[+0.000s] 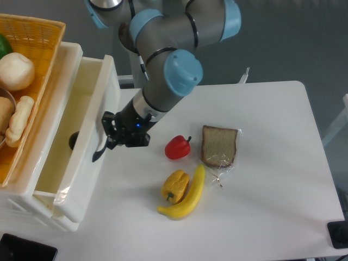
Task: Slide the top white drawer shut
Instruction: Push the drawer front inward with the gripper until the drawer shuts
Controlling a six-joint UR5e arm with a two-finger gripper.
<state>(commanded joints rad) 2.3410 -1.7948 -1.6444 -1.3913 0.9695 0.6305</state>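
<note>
Leftmost, item one: a wicker basket (38, 32) of rolls, sitting on the cabinet top well beyond our gripper. Item two: the top white drawer (89, 136), pulled partly out, its deep tray showing, its flat front directly ahead of the gripper (110, 133). Item three: the gripper, fingertips at or touching the drawer front; we cannot tell whether the jaws are parted or closed. Item four: the arm, reaching down from the upper right, wrist angled toward the drawer. Behind the gripper: red pepper (177, 147), yellow pepper (175, 186), banana (187, 197), bagged bread (219, 147). To close well, we judge a flat, centred, steady push along the drawer's travel best.
</note>
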